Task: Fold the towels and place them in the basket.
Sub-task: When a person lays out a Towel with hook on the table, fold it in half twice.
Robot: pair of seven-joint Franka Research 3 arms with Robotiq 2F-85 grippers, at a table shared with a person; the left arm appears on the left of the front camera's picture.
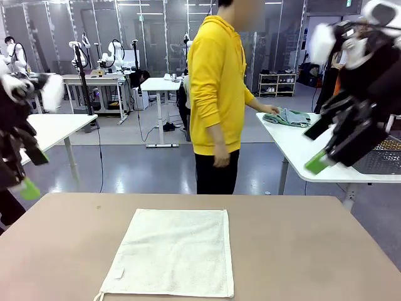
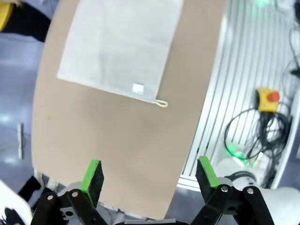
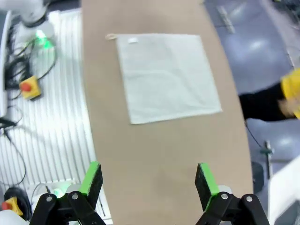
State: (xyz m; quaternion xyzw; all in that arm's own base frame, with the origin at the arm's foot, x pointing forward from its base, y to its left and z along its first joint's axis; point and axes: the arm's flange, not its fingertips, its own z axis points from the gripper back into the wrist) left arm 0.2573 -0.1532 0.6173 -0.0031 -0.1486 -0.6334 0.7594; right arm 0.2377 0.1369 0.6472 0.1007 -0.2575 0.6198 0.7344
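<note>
Towels lay well apart. The cream-white towel [image 1: 172, 251] was spread flat in a single layer on the tan worktop [image 1: 301, 251], a smooth, matte board with straight edges. It sat at the middle of the robot's side. Its shape was a plain rectangle with a fine, nubby terry surface, even hems and no folds.

Beyond the worktop stood a person [image 1: 216, 94] in a yellow hooded top and dark trousers, turned toward a white table [image 1: 294, 147] at the back right. The dark mesh basket [image 1: 379, 162] stood on that table, partly hidden behind the right arm. The blue-grey towel [image 1: 288, 117] lay rumpled in a soft heap on the same table, with the person's hand [image 1: 269, 109] resting on its edge.

The left hand [image 2: 150, 171] hung high above the worktop's edge, its green-padded fingers spread wide with nothing between them. The right hand [image 3: 149, 173] hung the same way on the other side, also spread and holding nothing.

A small white label [image 2: 138, 88] sat near one towel corner, and a thin cord loop [image 2: 161, 103] stuck out from that corner onto the bare board.
</note>
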